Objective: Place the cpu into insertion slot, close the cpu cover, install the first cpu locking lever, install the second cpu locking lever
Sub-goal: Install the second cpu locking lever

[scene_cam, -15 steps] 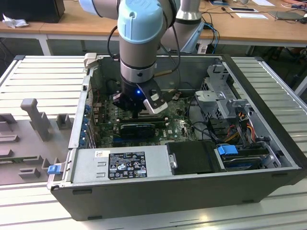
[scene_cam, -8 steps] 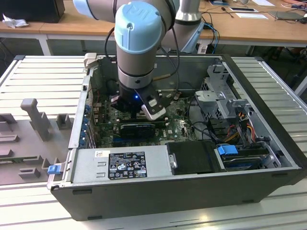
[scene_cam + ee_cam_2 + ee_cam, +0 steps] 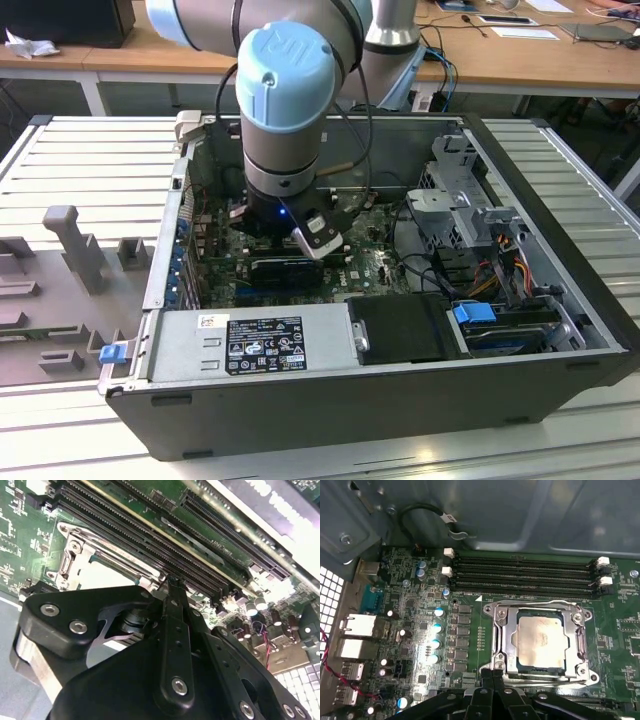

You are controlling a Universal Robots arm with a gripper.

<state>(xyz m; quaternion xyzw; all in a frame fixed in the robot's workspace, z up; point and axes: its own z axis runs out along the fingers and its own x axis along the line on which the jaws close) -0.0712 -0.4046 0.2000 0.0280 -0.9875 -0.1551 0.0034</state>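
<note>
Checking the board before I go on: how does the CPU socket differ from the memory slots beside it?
The insertion slot is square with a silvery metal rim; the memory slots are long, narrow and black. The insertion slot has the cpu seated in it, framed by the cpu cover; the memory slots look unfilled. The gripper sits at the insertion slot's edge, on the side by one bank of the memory slots. Both sit on the green board.
</note>
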